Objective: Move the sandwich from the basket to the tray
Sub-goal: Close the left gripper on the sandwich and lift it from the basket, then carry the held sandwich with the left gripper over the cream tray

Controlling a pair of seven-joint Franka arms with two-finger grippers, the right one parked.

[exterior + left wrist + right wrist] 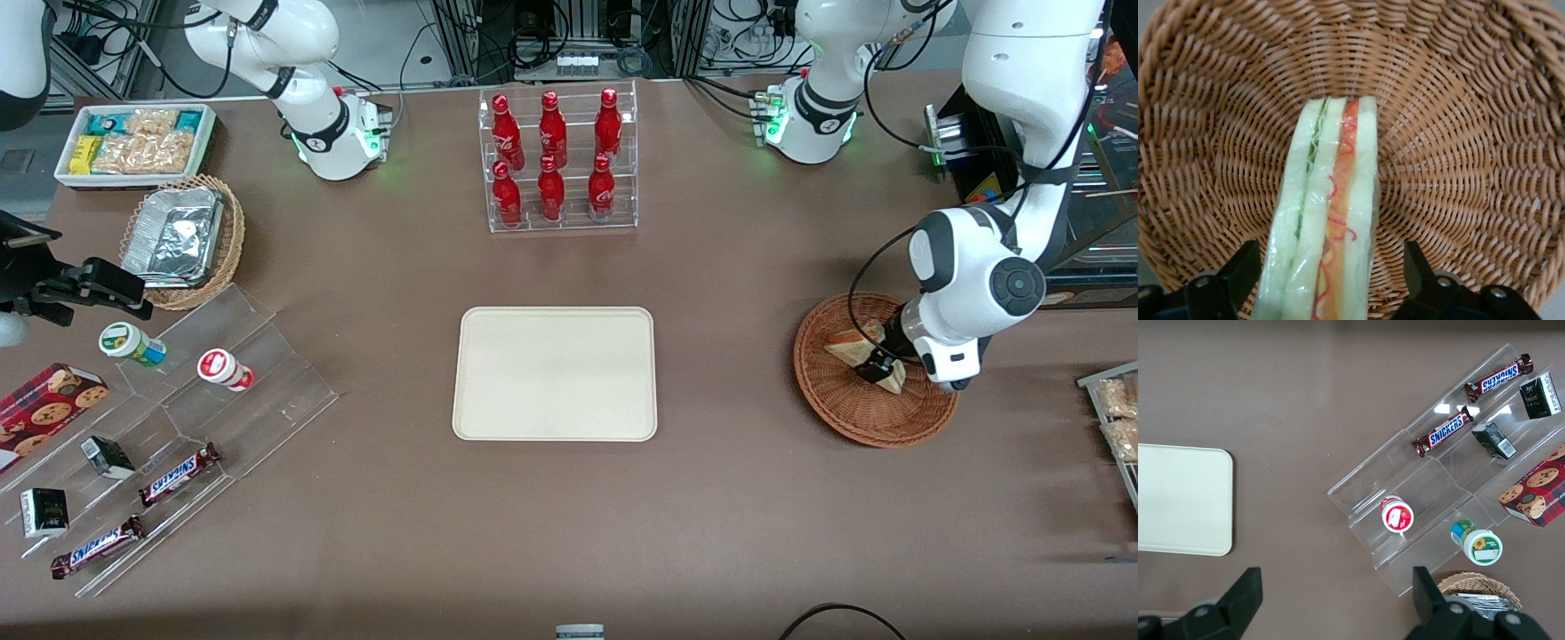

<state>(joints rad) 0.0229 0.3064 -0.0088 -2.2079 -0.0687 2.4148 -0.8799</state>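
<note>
The brown table (756,498) carries the empty tray (555,373) at its middle, the basket (853,409) toward the working arm's end with the gripper (876,366) inside it, and a bottle rack (560,160) farther from the camera.

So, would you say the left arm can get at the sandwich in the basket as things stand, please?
Probably yes. The gripper is already down inside the basket, open, with one finger on each side of the sandwich, and nothing else in the basket blocks it.
</note>
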